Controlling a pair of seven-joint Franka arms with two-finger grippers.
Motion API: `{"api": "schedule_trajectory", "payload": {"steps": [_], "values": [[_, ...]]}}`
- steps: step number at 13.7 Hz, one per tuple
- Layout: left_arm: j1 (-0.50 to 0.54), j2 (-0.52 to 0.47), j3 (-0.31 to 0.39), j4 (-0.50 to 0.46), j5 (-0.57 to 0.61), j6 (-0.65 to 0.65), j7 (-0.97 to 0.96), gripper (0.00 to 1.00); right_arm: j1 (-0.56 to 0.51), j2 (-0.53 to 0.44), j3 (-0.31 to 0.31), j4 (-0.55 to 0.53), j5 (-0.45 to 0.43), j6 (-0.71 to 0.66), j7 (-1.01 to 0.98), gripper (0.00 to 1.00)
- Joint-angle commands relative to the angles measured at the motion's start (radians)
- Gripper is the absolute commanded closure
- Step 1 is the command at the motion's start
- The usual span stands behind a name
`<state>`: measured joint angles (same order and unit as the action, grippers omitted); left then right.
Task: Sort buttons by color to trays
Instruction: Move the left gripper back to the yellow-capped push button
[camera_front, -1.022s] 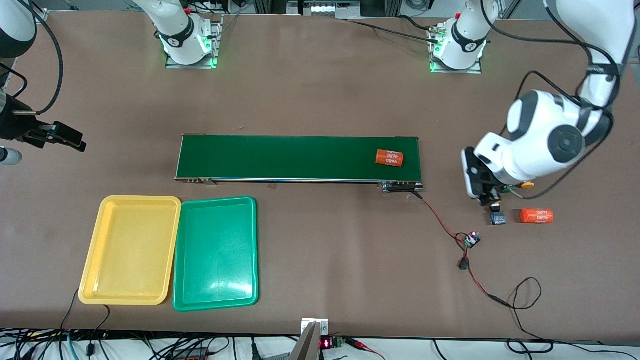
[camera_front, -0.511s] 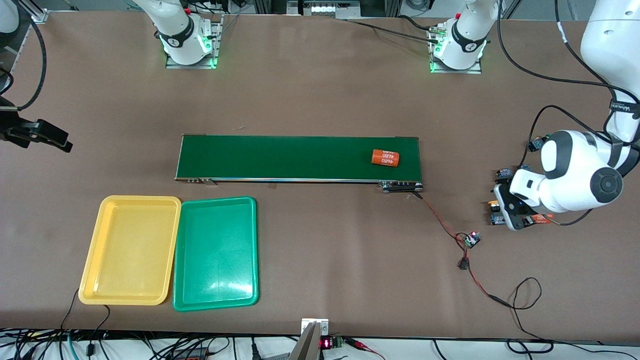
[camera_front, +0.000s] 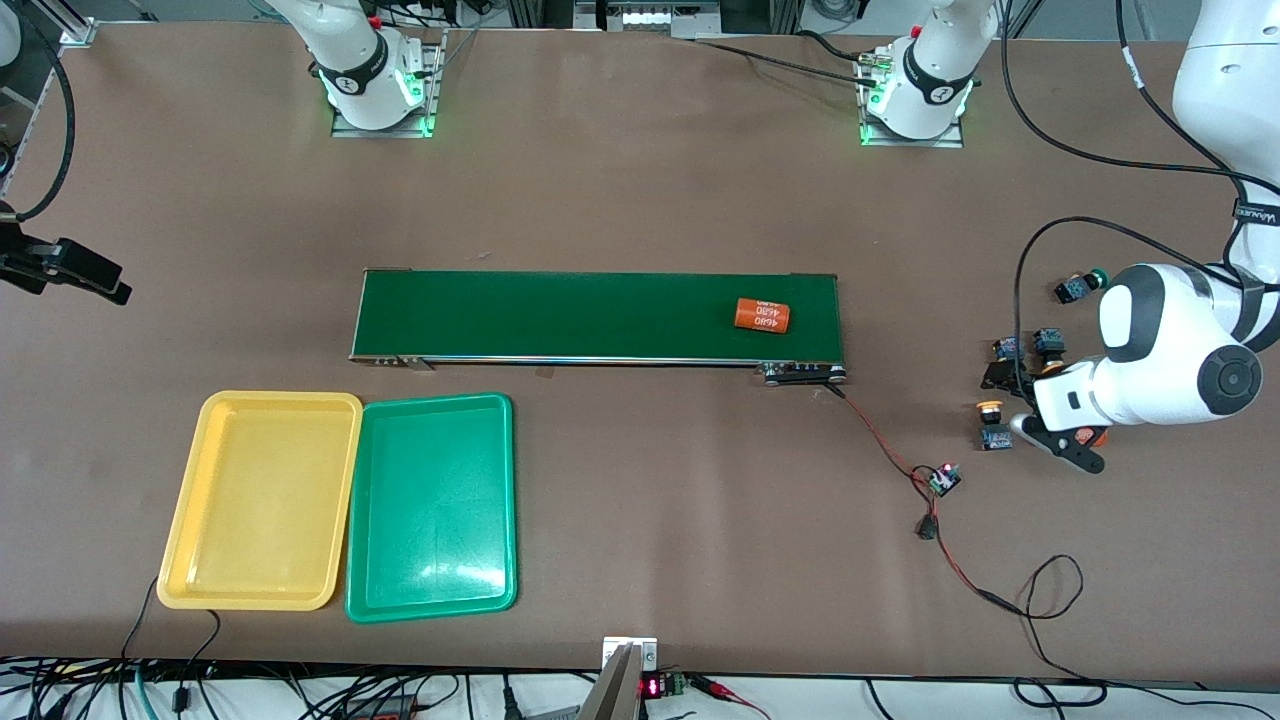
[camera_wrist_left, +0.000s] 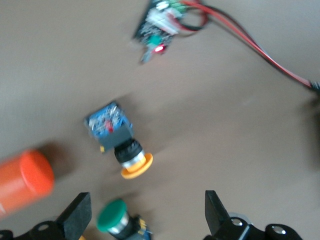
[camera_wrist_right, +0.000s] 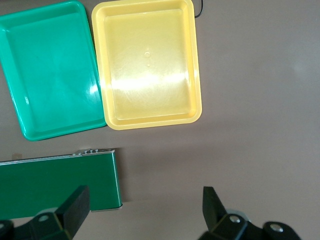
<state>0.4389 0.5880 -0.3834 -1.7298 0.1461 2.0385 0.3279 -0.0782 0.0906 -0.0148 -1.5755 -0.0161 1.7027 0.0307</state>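
The buttons (camera_front: 1000, 425) lie loose near the belt (camera_front: 600, 316), under the wide-jawed left gripper (camera_wrist_left: 145, 215); small, hard and light, I'd pinch the blocky body, while the right gripper (camera_wrist_right: 145, 212) waits wide-jawed.

My left gripper (camera_wrist_left: 142, 215) is hanging with fingers spread over crowded buttons (camera_front: 990, 425) at frame right; an orange cylinder (camera_wrist_left: 22, 181) is crowding one finger.
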Motion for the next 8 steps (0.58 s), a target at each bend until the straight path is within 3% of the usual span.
{"api": "schedule_trajectory", "payload": {"steps": [1,4,7,8], "values": [[-0.012,-0.004,-0.009,0.019,0.042,-0.028,-0.194,0.0,-0.008,0.001,0.006,0.009,0.011,-0.006,0.008,0.0],[-0.011,-0.011,-0.017,0.019,0.182,0.024,-0.138,0.0,-0.006,0.001,0.006,0.009,0.01,-0.006,0.008,0.0],[-0.003,-0.019,-0.018,0.018,0.155,0.034,-0.113,0.0,-0.006,0.0,0.006,0.009,0.008,-0.008,-0.002,0.0],[0.007,-0.017,-0.017,0.019,0.077,0.035,-0.125,0.0,-0.006,-0.002,0.006,0.011,0.007,-0.009,-0.008,0.0]]}}
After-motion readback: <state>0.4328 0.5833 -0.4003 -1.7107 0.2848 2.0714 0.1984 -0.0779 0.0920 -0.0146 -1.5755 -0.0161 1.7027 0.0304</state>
